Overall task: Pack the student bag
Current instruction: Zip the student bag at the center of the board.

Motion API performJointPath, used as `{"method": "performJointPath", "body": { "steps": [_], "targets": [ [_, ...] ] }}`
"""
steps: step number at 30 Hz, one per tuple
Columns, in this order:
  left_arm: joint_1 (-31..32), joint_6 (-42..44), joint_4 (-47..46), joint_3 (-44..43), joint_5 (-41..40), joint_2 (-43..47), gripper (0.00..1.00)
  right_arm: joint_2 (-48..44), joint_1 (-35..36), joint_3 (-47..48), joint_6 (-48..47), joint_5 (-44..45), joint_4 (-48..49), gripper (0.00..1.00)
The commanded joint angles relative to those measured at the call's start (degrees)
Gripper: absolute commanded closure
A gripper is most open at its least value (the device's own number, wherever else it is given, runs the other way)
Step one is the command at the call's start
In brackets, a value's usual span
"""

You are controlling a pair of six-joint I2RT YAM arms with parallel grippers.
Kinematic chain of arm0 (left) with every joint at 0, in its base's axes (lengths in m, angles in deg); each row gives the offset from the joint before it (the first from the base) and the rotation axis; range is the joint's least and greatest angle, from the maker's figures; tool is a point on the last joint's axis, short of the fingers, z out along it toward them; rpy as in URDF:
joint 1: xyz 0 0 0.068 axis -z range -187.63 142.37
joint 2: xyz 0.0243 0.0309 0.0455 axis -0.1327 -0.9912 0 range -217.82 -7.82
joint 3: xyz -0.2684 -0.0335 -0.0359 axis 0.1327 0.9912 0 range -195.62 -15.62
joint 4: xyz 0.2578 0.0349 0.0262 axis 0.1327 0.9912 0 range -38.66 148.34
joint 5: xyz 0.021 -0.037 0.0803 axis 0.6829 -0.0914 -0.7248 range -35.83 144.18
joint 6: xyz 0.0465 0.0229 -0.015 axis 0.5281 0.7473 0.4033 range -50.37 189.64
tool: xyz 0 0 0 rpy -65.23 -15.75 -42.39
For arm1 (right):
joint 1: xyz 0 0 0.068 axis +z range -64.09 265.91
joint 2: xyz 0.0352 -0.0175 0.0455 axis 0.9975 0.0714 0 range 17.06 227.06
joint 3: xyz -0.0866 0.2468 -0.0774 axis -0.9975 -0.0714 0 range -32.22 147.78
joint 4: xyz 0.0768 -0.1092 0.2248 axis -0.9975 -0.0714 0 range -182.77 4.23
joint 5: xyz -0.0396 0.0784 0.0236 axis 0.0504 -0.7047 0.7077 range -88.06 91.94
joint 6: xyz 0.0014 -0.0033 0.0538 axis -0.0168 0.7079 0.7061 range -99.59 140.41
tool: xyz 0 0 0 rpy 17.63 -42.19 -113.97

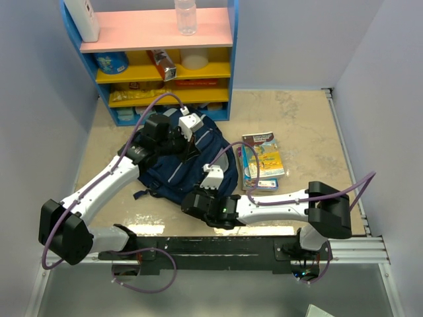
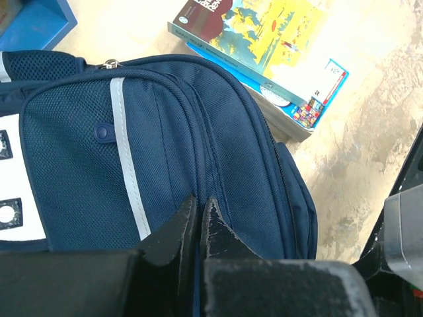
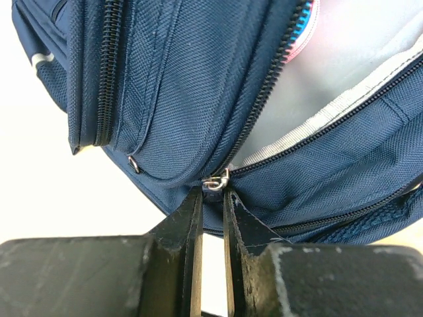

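Beige table (image 1: pixel 310 125), lilac walls. Nearest, the right gripper (image 3: pixel 213 191) is pinched almost closed on the zip pull (image 3: pixel 217 179) at the end of the part-open main zip. The bag (image 1: pixel 165 178) lies mid-table. Beyond, the left gripper (image 2: pixel 201 200) is clenched on its fabric. Best to drag along the zip's curve while the left keeps the cloth taut. Books (image 1: pixel 264 158) wait just beside.

Books (image 1: pixel 262 160) lie on the table (image 1: pixel 297 125); a clear bottle (image 1: pixel 186 16) tops the shelf (image 1: pixel 139 30).

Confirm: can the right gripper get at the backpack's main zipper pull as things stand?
Likely yes: the right gripper sits with its tips flanking the zipper pull on the navy backpack; nothing lies between.
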Motion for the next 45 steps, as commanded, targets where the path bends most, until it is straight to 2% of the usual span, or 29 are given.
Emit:
{"method": "performJointPath", "body": {
  "steps": [1,9,10,11,13,14,16,17,18,26,31,32,33,36,40,45],
  "targets": [
    [0.1,2.2,-2.8,-1.1,1.0,2.9,1.00,-3.8,-0.1,-1.1,-1.5,5.3,-2.7,1.00],
    [0.1,5.8,-1.1,3.6,1.0,4.5,1.00,-9.6,-0.2,-1.3,-5.1,0.2,-7.0,1.00],
    [0.1,7.3,-0.4,3.8,1.3,4.6,0.96,-10.2,-0.2,-1.1,-5.5,-0.7,-7.3,1.00],
    [0.1,8.1,1.5,4.1,1.7,4.7,0.83,-10.6,-0.1,-1.1,-6.2,-1.6,-7.6,1.00],
    [0.1,10.5,3.9,4.6,3.1,5.4,0.71,-12.1,-0.3,-1.4,-7.2,-3.1,-7.7,1.00],
    [0.0,11.0,5.3,5.0,3.9,6.2,0.60,-12.1,-0.4,-1.4,-7.5,-3.6,-7.6,1.00],
    [-0.3,13.2,6.8,6.4,6.4,9.7,0.50,-12.0,-0.6,-1.5,-8.0,-4.4,-7.6,1.00],
    [-0.5,13.7,7.4,6.9,6.7,11.1,0.41,-11.8,-1.1,-1.5,-7.9,-4.7,-7.8,1.00],
    [-0.5,14.1,8.1,7.3,6.8,13.2,0.39,-11.5,-1.2,-1.5,-7.9,-5.2,-7.9,1.00],
    [-2.1,21.2,17.4,6.9,9.7,16.3,0.37,-9.1,-1.9,-1.4,-9.1,-4.6,-7.6,1.00],
    [-3.0,28.4,21.7,9.9,11.9,16.9,0.38,-8.5,-2.1,-0.5,-14.4,-6.7,-7.0,0.99],
    [-3.5,29.3,21.3,11.7,12.0,17.2,0.39,-8.2,-2.1,0.0,-14.8,-6.9,-7.7,0.90],
    [-4.2,30.8,20.9,12.5,12.0,17.2,0.39,-8.1,-2.3,0.5,-15.2,-6.8,-8.7,0.66],
    [-7.0,34.0,19.9,15.5,12.7,17.0,0.40,-9.0,-3.0,2.0,-16.7,-7.2,-11.2,0.50],
    [-11.5,38.8,20.7,16.0,15.4,15.4,0.40,-10.5,-3.4,1.9,-21.3,-9.4,-9.7,0.48],
    [-12.7,42.7,21.4,15.5,16.5,13.1,0.40,-11.9,-3.3,-0.7,-30.5,-13.3,-4.9,0.50]
  ]
}}
